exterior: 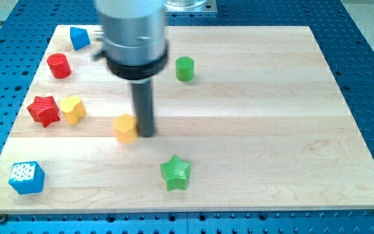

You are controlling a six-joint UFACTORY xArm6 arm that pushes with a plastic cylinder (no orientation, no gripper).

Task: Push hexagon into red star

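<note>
**Inspector:** State the position of my tip [146, 134] at the time of inspection.

**Assistant:** It stood left of the frame's centre, on the wooden worktop [252, 117]. It was touching, or all but touching, the right side of the yellow hexagon [126, 127]. The rod rose straight up into a grey and black housing at the frame's top.

**Inspector:** And the end effector's state?

**Assistant:** The end effector was a plain rod with no jaws; it neither opened nor closed, and it held nothing.

**Inspector:** Where was the red star [44, 110]?

**Assistant:** At the left edge of the worktop, mid-height in the frame, well to the left of the hexagon and slightly higher. A second yellow block [73, 109], heart-like in outline, sat just beside the star on its right, between star and hexagon. Whether the two touched could not be determined.

**Inspector:** Other items recorded?

**Assistant:** A red cylinder [59, 65] in the upper left. A blue block [79, 38] above it near the worktop's top left corner, shape unclear. A green cylinder [184, 68] right of the housing, upper centre. A green star [175, 173] below and right of my tip, lower centre. A blue cube [26, 177] with a white-dotted top face in the lower left corner. All stood well apart from the hexagon. The worktop rested on a blue perforated base [369, 39].
</note>
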